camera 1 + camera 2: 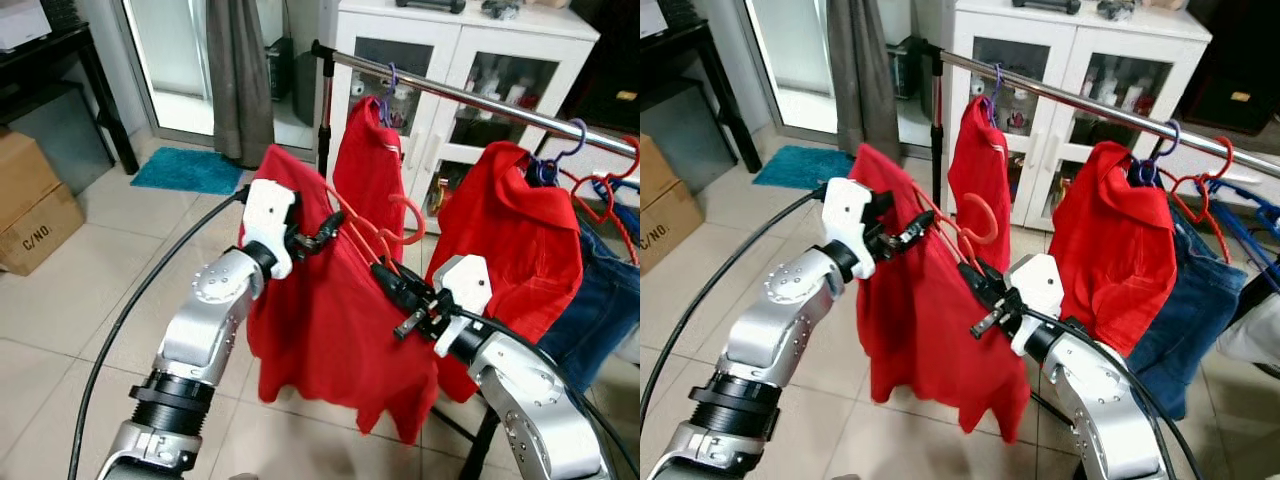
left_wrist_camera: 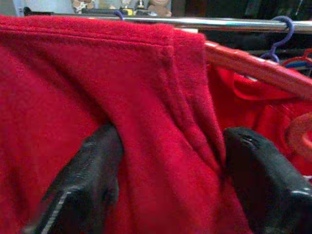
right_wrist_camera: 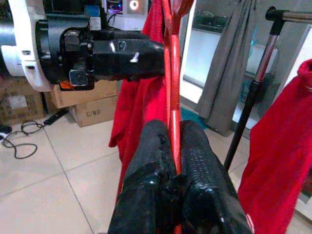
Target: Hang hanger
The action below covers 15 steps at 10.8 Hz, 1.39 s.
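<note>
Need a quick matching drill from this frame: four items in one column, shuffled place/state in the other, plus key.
Items
1. left gripper
2. right gripper
3. red hanger
4. blue jeans

Places/states
A. hanging from the rail, at the robot's right
B. shut on the red hanger's arm
C. held below the rail, hook not yet over it
D. open around the shoulder of the red shirt on the hanger

Pairs: 1-D, 2-B, 3-C, 4-A

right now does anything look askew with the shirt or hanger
Yes. The red shirt hangs lopsided from the orange hanger, bunched at the left gripper, and the hook tilts sideways below the rail, not on it.
</note>
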Tool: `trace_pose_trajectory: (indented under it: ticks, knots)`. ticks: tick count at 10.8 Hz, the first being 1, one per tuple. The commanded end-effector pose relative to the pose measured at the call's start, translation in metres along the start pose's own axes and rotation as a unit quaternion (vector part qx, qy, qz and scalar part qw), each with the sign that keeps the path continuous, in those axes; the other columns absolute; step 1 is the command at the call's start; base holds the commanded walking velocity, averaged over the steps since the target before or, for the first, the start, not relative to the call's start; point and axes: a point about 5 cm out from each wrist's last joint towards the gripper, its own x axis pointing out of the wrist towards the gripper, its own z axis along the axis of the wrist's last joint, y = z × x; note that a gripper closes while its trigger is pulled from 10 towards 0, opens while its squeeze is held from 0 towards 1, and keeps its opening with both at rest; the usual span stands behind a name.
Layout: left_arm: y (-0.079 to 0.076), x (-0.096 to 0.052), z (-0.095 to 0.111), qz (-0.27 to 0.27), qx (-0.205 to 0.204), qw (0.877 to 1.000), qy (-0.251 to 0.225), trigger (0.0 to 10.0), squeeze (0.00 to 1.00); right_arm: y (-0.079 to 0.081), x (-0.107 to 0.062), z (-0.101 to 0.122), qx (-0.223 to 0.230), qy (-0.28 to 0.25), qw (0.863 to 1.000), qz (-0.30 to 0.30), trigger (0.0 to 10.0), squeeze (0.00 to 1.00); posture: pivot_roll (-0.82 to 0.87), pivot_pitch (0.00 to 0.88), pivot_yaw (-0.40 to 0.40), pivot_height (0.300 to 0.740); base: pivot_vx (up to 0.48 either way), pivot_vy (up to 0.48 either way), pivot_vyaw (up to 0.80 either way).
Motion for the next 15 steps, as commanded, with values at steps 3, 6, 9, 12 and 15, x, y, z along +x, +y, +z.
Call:
trace_pose_trajectory:
  ticks: [3, 6, 9, 12, 15]
  knots:
    - [0.001, -0.001, 0.0, 0.005, -0.003, 1.0, 0.002, 0.0, 0.0, 0.002, 0.001, 0.009, -0.011, -0.028, 1.0, 0.003, 10.0, 0.0, 0.1, 0.0, 0.004, 0.74, 0.0, 0.0, 0.0]
    - [0.006, -0.003, 0.001, 0.02, -0.005, 1.0, 0.001, 0.0, 0.0, 0.001, 0.002, 0.01, -0.013, -0.029, 0.999, 0.011, 10.0, 0.0, 0.1, 0.0, -0.007, 0.74, 0.0, 0.0, 0.0]
    - [0.007, -0.004, 0.003, 0.021, -0.007, 1.0, -0.006, 0.0, 0.0, 0.0, 0.003, 0.01, -0.014, -0.027, 0.999, 0.014, 10.0, 0.0, 0.1, 0.0, -0.012, 0.74, 0.0, 0.0, 0.0]
    - [0.013, -0.008, 0.01, 0.025, -0.013, 0.999, -0.018, 0.0, 0.0, -0.001, 0.002, 0.007, -0.043, -0.01, 0.999, 0.014, 10.0, 0.0, 0.1, 0.0, -0.013, 0.74, 0.0, 0.0, 0.0]
    - [0.017, -0.012, 0.023, 0.014, -0.011, 0.999, -0.033, 0.0, 0.0, -0.005, 0.001, 0.001, -0.074, 0.024, 0.997, 0.0, 10.0, 0.0, 0.1, 0.0, -0.01, 0.74, 0.0, 0.0, 0.0]
